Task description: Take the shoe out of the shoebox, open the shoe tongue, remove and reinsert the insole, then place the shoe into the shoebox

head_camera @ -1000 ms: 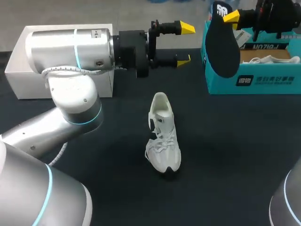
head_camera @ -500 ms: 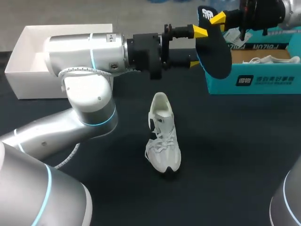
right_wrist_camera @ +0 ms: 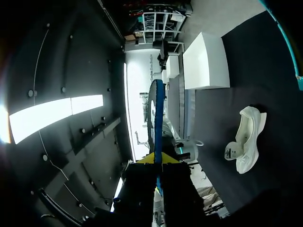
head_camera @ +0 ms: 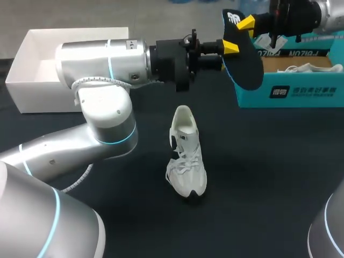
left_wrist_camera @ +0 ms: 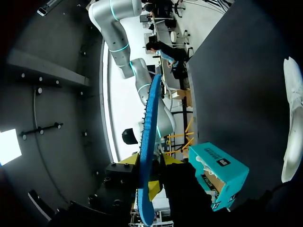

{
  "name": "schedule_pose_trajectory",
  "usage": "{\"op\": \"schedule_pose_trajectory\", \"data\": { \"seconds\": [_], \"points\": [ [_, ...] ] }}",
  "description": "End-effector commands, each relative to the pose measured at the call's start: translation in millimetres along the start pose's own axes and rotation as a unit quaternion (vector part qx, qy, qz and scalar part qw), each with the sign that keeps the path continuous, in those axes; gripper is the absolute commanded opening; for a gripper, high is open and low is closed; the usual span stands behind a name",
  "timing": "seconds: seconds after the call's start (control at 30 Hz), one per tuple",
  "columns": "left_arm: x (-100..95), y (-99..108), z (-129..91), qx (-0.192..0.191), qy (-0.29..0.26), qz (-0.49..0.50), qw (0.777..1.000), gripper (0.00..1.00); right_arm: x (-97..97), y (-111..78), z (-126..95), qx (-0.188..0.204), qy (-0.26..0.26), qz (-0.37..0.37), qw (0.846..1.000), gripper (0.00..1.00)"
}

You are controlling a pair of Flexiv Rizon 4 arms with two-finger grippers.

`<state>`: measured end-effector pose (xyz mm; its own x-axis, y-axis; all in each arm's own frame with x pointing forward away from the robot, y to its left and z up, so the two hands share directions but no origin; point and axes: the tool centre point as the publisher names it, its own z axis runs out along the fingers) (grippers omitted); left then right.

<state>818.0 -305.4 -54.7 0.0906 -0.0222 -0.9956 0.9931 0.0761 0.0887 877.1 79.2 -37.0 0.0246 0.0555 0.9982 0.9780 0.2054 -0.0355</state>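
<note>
Here, one white shoe (head_camera: 186, 153) lies on the dark table (head_camera: 269, 177), near its middle, toe toward the robot and well apart from both boxes. One dark insole (head_camera: 244, 62) hangs in the air before the teal shoebox (head_camera: 301, 91), with two grippers on it. The right gripper (head_camera: 246, 25) is clamped on its upper end. The left gripper (head_camera: 226, 54) pinches it lower down, its narrowly parted yellow tips against both faces. One white box (head_camera: 37, 91) sits at the table's far left.
</note>
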Motion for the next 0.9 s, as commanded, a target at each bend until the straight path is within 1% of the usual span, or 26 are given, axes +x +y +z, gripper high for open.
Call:
{"op": "schedule_pose_trajectory", "data": {
  "seconds": [0.03,0.13,0.17,0.2,0.23,0.5,0.67,0.7,0.9],
  "points": [
    [4.7,1,3,0.0,0.002,-0.008,1.0,0.0,-2.3,-7.5,6,-0.011,0.005,-0.001,1.0,0.0],
    [7.6,2,4,0.0,0.004,-0.015,1.0,0.0,-2.9,-9.4,8,-0.014,0.008,-0.004,1.0,0.0],
    [7.9,2,4,0.0,0.004,-0.016,1.0,0.0,-2.6,-9.4,8,-0.021,0.009,-0.01,1.0,0.0],
    [8.1,2,4,0.001,0.004,-0.018,1.0,0.0,-1.0,-8.5,8,-0.027,0.006,-0.016,0.999,0.47],
    [8.0,3,3,0.002,0.004,-0.021,1.0,0.0,1.1,-8.5,7,-0.031,0.0,-0.03,0.999,1.0],
    [3.5,9,-9,0.006,-0.002,-0.049,0.999,0.0,15.1,-16.7,-10,-0.063,0.019,-0.073,0.995,1.0],
    [2.1,12,-14,0.007,-0.005,-0.058,0.998,0.0,15.9,-25.4,-20,-0.064,0.011,-0.073,0.995,1.0],
    [1.9,13,-14,0.007,-0.005,-0.058,0.998,0.0,16.1,-27.0,-21,-0.058,0.007,-0.069,0.996,1.0],
    [1.0,14,-14,0.01,-0.009,-0.063,0.998,0.0,16.4,-28.3,-22,-0.053,-0.001,-0.061,0.997,1.0]
  ]
}}
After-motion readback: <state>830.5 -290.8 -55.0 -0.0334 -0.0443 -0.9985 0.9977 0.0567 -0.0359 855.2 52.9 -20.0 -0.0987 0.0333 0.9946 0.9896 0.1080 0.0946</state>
